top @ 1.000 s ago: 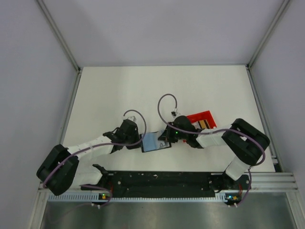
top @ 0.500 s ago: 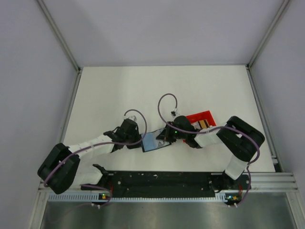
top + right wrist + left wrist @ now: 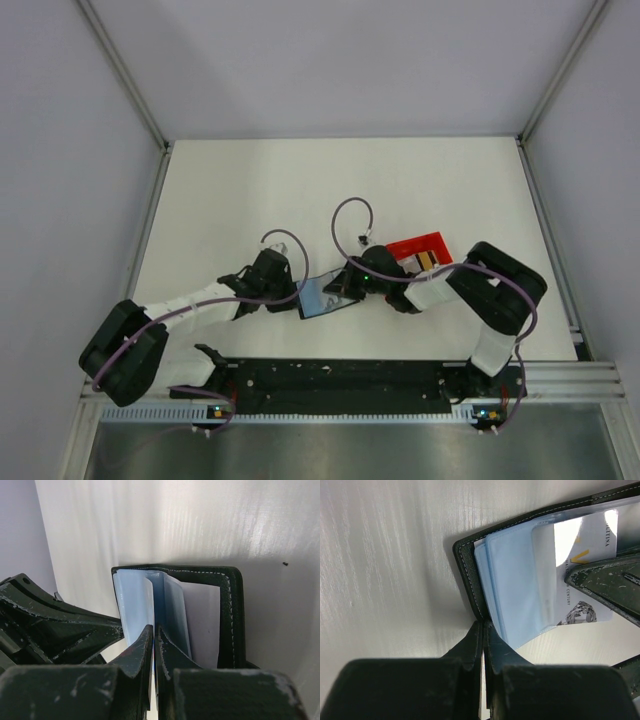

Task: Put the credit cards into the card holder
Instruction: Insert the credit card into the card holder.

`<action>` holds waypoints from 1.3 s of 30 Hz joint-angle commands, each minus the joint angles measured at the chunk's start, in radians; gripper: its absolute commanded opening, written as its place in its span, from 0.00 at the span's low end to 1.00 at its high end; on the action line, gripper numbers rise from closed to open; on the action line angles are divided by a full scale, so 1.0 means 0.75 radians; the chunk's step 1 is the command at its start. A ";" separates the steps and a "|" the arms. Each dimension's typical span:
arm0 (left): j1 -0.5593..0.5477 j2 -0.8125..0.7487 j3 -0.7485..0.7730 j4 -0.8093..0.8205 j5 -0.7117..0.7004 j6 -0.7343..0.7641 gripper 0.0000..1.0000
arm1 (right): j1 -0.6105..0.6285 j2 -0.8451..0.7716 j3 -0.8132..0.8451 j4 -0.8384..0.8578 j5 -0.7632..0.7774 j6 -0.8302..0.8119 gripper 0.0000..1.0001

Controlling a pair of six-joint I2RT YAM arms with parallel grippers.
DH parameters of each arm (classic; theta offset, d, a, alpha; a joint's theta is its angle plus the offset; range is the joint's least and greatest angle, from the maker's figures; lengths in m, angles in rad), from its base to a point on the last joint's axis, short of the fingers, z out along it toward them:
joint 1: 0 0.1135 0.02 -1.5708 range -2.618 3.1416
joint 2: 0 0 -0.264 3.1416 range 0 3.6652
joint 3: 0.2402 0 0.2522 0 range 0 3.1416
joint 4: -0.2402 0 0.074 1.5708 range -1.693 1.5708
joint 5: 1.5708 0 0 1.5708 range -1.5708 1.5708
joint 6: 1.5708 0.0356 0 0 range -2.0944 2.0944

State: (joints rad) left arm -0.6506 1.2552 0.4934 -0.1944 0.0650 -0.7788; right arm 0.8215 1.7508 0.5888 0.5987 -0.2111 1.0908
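The card holder [image 3: 320, 298] lies open on the table between my grippers, black outside with pale blue sleeves [image 3: 520, 580]. My left gripper [image 3: 484, 627] is shut on the edge of its black cover; in the top view the left gripper [image 3: 296, 291] is at the holder's left side. My right gripper [image 3: 154, 630] is shut on a thin credit card held edge-on among the sleeves. In the left wrist view this pale printed card [image 3: 590, 535] shows partly inside a clear sleeve. More credit cards [image 3: 428, 260] lie in the red tray. The right gripper [image 3: 341, 287] is at the holder's right side.
The red shallow tray [image 3: 420, 242] sits just right of the right gripper. Its cable loops above [image 3: 350, 205]. The left gripper's fingers [image 3: 75, 630] show close on the left in the right wrist view. The black rail [image 3: 340, 380] runs along the near edge.
My right gripper has moved a little to the left, further over the open holder with the card. The left gripper has stayed still on the cover.
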 commanded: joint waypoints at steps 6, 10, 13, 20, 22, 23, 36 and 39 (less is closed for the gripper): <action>-0.004 0.012 -0.016 0.067 0.034 -0.023 0.00 | 0.113 0.038 0.009 -0.056 0.065 0.033 0.02; -0.004 0.008 -0.010 0.046 0.011 -0.029 0.00 | 0.103 -0.051 0.002 -0.172 0.134 -0.027 0.16; -0.004 0.001 -0.012 0.034 0.005 -0.027 0.00 | 0.091 -0.144 0.055 -0.368 0.220 -0.141 0.31; -0.004 0.008 -0.016 0.042 0.013 -0.015 0.00 | 0.091 -0.252 0.162 -0.637 0.355 -0.297 0.47; -0.004 0.010 -0.016 0.055 0.020 -0.017 0.00 | 0.089 -0.234 0.176 -0.635 0.323 -0.315 0.47; -0.004 0.012 -0.012 0.057 0.024 -0.013 0.00 | 0.091 -0.220 0.182 -0.625 0.290 -0.321 0.47; -0.006 0.010 -0.012 0.075 0.040 -0.009 0.00 | 0.158 -0.074 0.315 -0.594 0.122 -0.346 0.45; -0.004 0.012 -0.008 0.075 0.044 -0.005 0.00 | 0.179 -0.066 0.338 -0.596 0.120 -0.350 0.44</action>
State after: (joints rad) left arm -0.6510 1.2594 0.4915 -0.1791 0.0853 -0.7898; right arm 0.9260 1.6863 0.7898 0.1402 -0.0837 0.8478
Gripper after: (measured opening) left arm 0.009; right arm 0.445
